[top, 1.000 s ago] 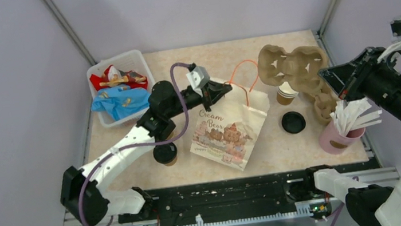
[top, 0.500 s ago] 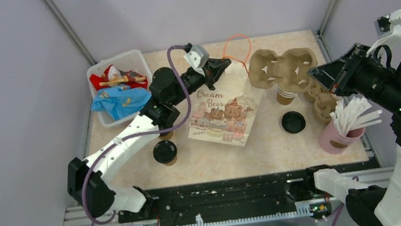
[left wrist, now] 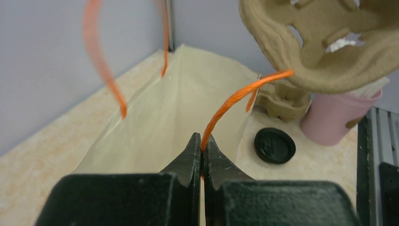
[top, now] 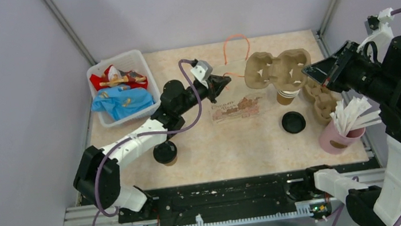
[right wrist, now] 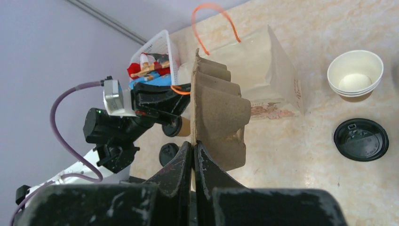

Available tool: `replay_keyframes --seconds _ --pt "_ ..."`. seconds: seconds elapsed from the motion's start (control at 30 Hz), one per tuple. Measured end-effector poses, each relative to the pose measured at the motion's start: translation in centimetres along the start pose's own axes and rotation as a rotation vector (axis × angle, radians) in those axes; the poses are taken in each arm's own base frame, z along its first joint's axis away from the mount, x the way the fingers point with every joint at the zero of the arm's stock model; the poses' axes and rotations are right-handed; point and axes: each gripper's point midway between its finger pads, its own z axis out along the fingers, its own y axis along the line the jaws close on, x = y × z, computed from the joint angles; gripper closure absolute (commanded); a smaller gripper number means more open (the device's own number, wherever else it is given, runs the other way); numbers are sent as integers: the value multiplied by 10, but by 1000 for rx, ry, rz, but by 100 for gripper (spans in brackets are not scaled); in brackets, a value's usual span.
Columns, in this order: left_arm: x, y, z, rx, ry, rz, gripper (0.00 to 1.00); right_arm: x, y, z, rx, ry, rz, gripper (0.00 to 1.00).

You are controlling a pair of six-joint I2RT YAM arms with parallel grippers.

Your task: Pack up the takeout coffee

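a robot test cell in a lab
plain grey partition walls (top: 202, 3) box in a small beige surface (top: 248, 147); a metal rail (top: 234, 218) at its near edge carries two robot arms (top: 133, 144).

The cup tray (top: 276, 64) is rough, matt moulded pulp. The bag (top: 238, 107) is smooth paper; the lid (top: 293, 122) is matt black plastic.

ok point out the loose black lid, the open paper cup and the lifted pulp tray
loose black lid (top: 293, 122): top external view, centre of its top
open paper cup (right wrist: 353, 81): right wrist view, pale inside bottom
lifted pulp tray (top: 276, 70): top external view, middle of its body
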Motion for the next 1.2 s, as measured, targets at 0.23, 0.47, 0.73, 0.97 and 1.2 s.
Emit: replay_keyframes --seconds 0.23,0.47,0.73,0.97,1.2 --pt "16 -23 -31 56 79 -74 41 9 -8 10 21 45 41 100" --pt "-33 -40 -58 58 98 -154 16 10 -9 15 25 79 27 100" --pt "-118 -5 -70 -106 105 -334 6 -27 -10 25 78 12 -90 100" --pt "-88 7 -54 -28 199 -498 19 -12 -15 42 35 92 -123 100" --pt "-48 2 -20 114 255 -645 56 -3 -21 66 12 159 -128 100"
